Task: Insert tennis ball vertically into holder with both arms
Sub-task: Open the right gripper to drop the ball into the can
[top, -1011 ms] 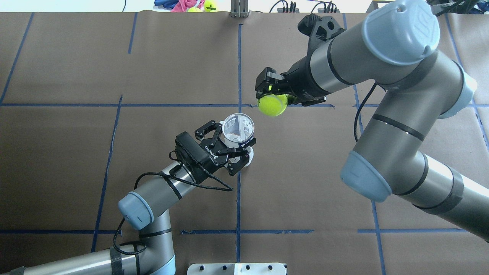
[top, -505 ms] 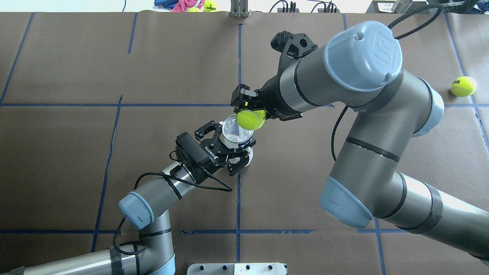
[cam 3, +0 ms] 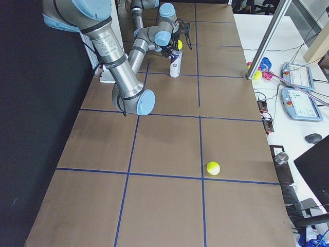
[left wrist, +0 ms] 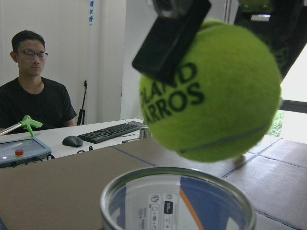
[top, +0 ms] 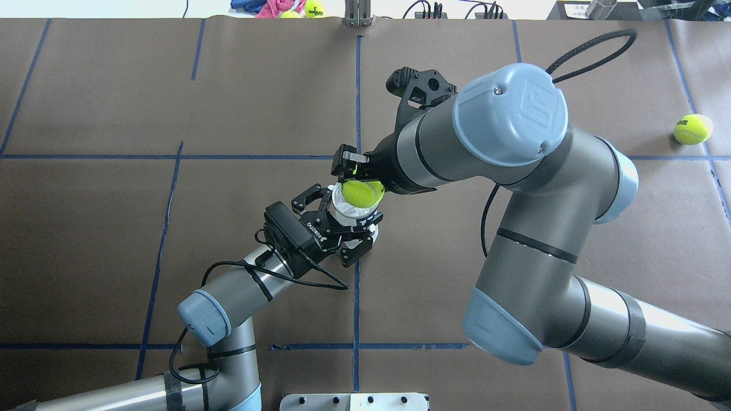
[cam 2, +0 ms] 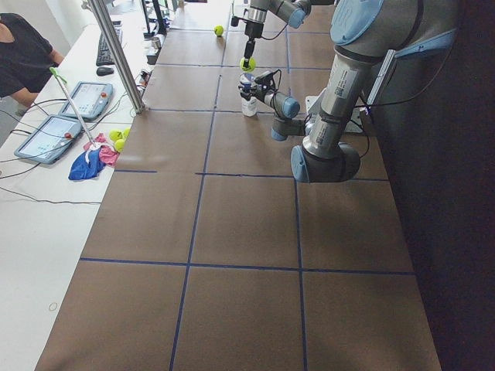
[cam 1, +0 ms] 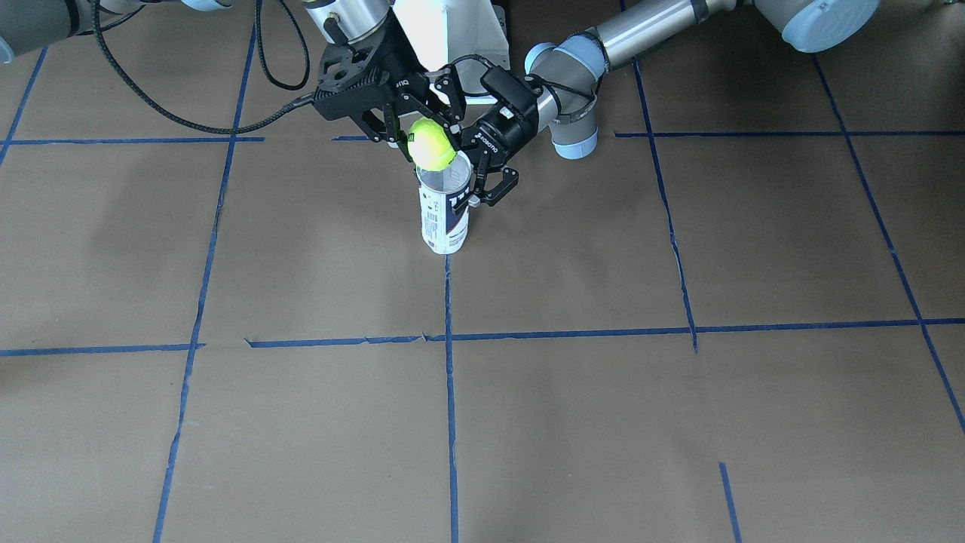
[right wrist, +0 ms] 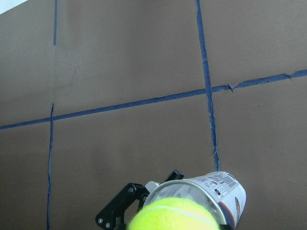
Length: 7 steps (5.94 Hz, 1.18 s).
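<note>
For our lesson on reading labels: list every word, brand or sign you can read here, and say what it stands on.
"LAND" above "ARROS", first letters hidden: tennis ball
"ROBOTIQ": left gripper
"UR" logo: right arm's joint cap
Small print on holder label: too small to read
Dark print on loose ball: blurred

- The holder (cam 1: 445, 213) stands upright, mouth open upward; the tennis ball (cam 1: 431, 145) hangs just above the rim with a narrow gap.
- The right gripper (cam 1: 424, 134) pinching the ball blocks the way from above.
- The left gripper (top: 341, 221) clasps the holder's robot-facing side; its far side faces bare table (cam 1: 603, 415).
- A second ball (top: 692, 129) lies well apart.
</note>
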Motion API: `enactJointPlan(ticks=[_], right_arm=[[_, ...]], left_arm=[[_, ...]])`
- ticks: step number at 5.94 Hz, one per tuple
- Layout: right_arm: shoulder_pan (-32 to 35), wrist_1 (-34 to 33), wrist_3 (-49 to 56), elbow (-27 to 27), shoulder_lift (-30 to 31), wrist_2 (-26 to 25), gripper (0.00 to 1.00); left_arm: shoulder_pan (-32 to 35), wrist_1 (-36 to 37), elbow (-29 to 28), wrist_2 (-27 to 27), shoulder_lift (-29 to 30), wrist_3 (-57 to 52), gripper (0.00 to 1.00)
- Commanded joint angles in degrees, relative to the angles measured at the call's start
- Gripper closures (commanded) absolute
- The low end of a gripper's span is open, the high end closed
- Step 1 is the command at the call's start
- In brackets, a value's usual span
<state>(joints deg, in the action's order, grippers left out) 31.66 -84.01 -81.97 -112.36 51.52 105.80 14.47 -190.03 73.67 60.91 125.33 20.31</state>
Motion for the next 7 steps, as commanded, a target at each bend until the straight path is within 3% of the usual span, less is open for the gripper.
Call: enactJointPlan(ticks=[1, 2, 3, 6, 7], right_arm=[[-0.5, -1.1, 0.1, 0.0, -0.2, -0.9, 0.63], [-0.5, -1.2, 0.0, 0.0, -0.3, -0.9, 0.22], [-0.5, -1.5, 0.1, 0.0, -0.3, -0.9, 0.01], [1.1, -1.6, 0.3, -1.6, 0.5, -0.3, 0.01], [4.8, -1.6, 1.1, -1.6, 4.2, 0.8, 0.01]], left_arm=[[-0.1, 0.0, 0.0, 0.0, 0.1, 0.0, 0.14], [-0.1, 0.0, 0.0, 0.0, 0.2, 0.0, 0.13], [-0.1, 0.0, 0.0, 0.0, 0.2, 0.0, 0.13], [-0.1, 0.1, 0.0, 0.0, 0.3, 0.0, 0.13], [-0.1, 0.0, 0.1, 0.0, 0.2, 0.0, 0.13]])
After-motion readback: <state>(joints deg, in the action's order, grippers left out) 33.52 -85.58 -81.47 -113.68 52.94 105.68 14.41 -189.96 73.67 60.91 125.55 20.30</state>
